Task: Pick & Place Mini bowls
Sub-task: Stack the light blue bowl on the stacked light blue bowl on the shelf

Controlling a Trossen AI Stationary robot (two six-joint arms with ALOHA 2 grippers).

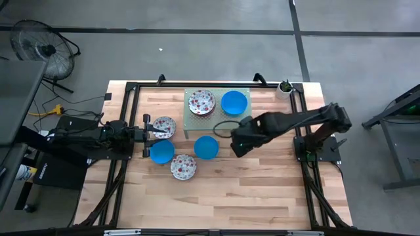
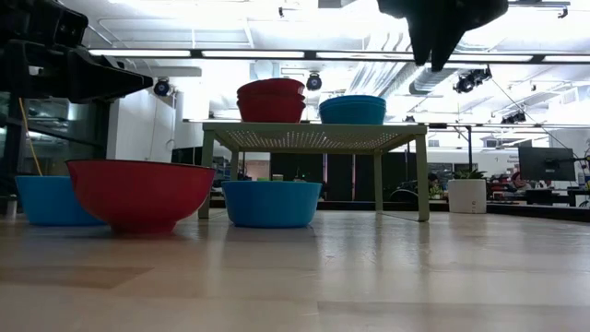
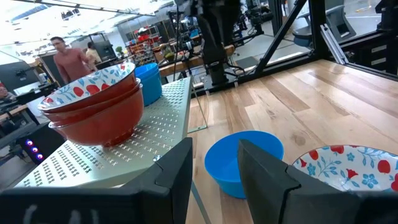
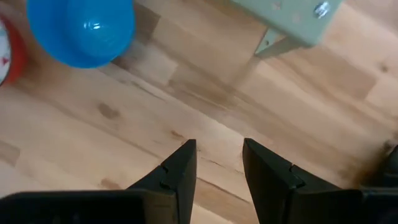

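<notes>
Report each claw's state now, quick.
Left claw: open, holding nothing, beside the green stand.
Right claw: open, empty, above bare table.

Blue bowls [image 1: 234,103] plain — floral bowls [image 1: 201,103] white, red-speckled — stand [image 1: 191,124] pale green.

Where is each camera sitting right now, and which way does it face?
High: overhead, straight down on the table; both arms, green stand.
Low: tabletop level, facing the stand; an arm hangs above.
Left wrist: faces the stand past the open left end effector.
Right wrist: looks down at bare wood past the open right end effector.
Shared: the blue bowl beside the stand.
</notes>
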